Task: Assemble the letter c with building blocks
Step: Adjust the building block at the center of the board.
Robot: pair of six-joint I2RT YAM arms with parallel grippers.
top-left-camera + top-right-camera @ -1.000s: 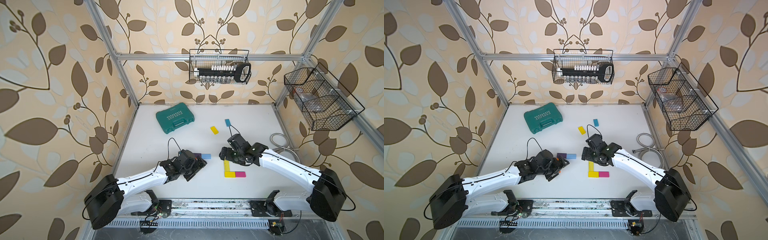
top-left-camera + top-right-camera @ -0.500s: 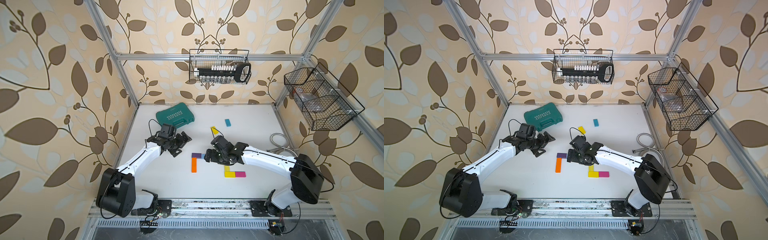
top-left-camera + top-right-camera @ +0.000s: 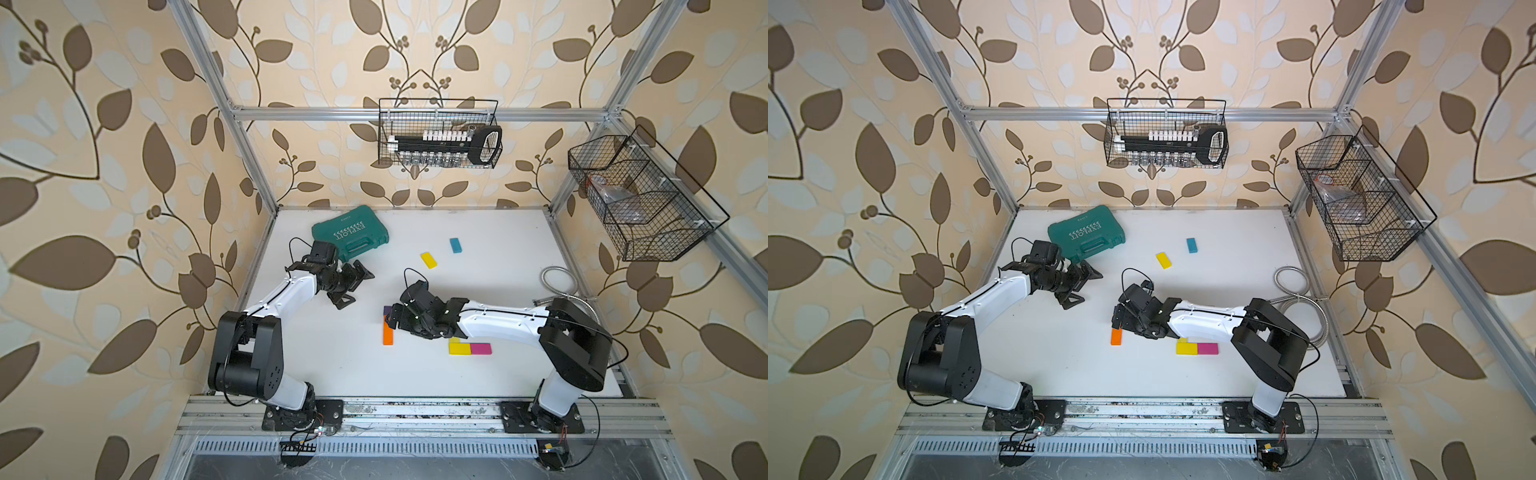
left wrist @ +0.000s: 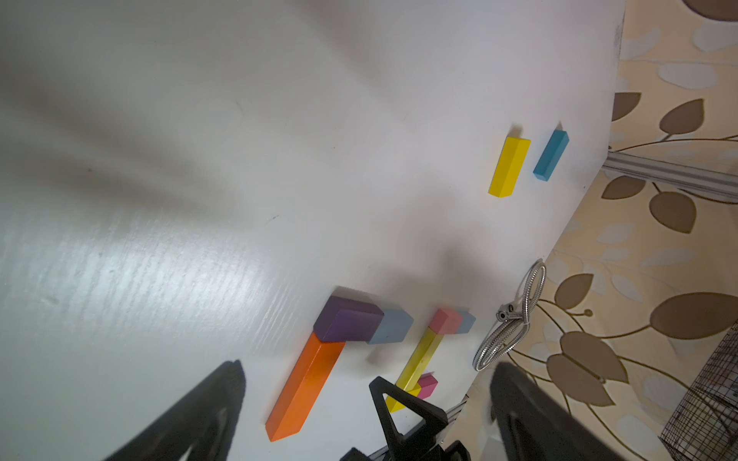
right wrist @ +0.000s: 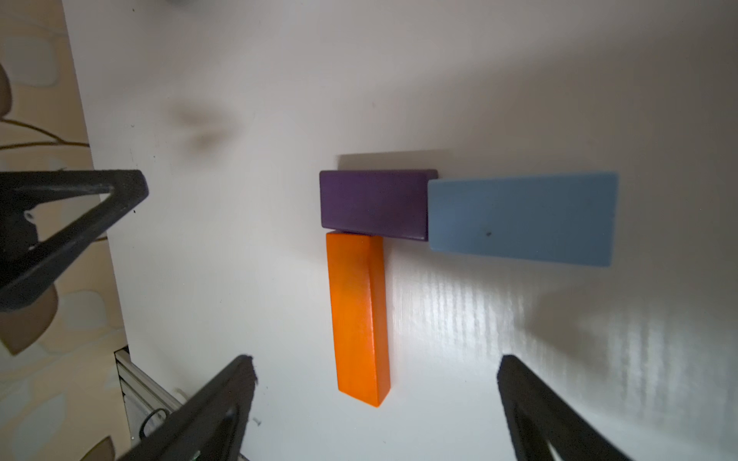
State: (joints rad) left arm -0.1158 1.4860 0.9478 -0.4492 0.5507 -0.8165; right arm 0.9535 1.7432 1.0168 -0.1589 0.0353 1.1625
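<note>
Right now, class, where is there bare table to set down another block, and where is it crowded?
Free: the strip between the orange block and the front rail; the far corner between the teal block and the hose. Crowded: the middle, where the right gripper hangs over the orange block, purple block and light-blue block.

The white surface (image 5: pixel 479 319) looks smooth with a soft sheen, and light catches a fine ribbed grain in it. The orange block (image 5: pixel 357 315) wears a glossy painted coat. The purple block (image 5: pixel 373 203) is satin, and the light blue block (image 5: pixel 519 217) is matt. The green case (image 3: pixel 351 232) is moulded plastic. The hose (image 4: pixel 499 345) is bright ribbed metal. The wall basket (image 3: pixel 440 133) is black wire, and the frame rail (image 3: pixel 316 113) is dull silver metal.
</note>
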